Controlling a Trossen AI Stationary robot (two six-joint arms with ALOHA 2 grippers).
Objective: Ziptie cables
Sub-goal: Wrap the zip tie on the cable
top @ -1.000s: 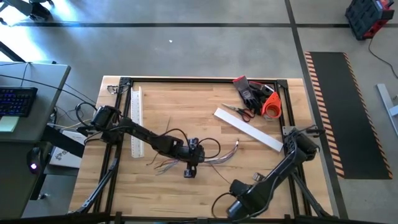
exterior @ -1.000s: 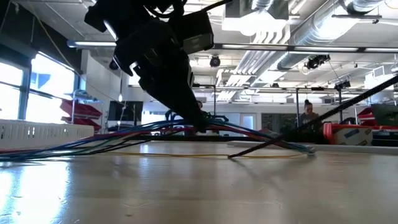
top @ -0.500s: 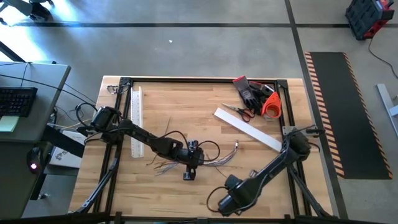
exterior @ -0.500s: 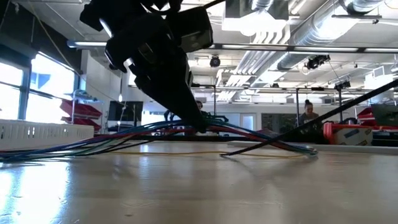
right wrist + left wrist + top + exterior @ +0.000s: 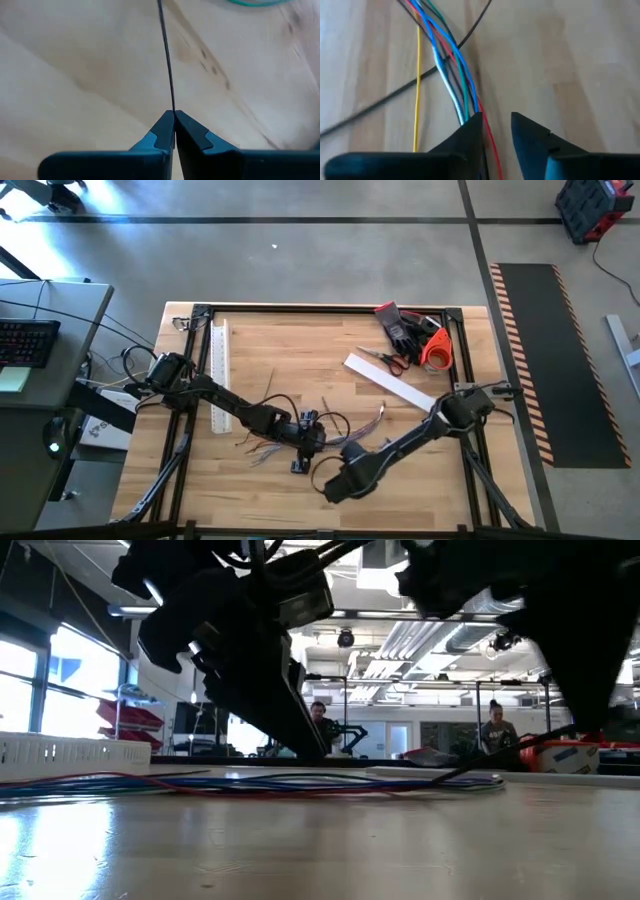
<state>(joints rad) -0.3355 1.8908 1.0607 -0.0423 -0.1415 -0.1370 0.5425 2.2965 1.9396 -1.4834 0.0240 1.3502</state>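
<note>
left gripper (image 5: 496, 125): jaws apart beside cables (image 5: 451, 75) | right gripper (image 5: 174, 120): clamped, apparently on ziptie (image 5: 166, 55)

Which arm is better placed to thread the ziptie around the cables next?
Right, probably: the right gripper is shut on a ziptie, while the left gripper stands open beside the cables.

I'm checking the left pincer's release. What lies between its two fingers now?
A red wire. In the left wrist view the left pincer stands open, and most of the cables run behind one finger, but the red one runs through the gap.
</note>
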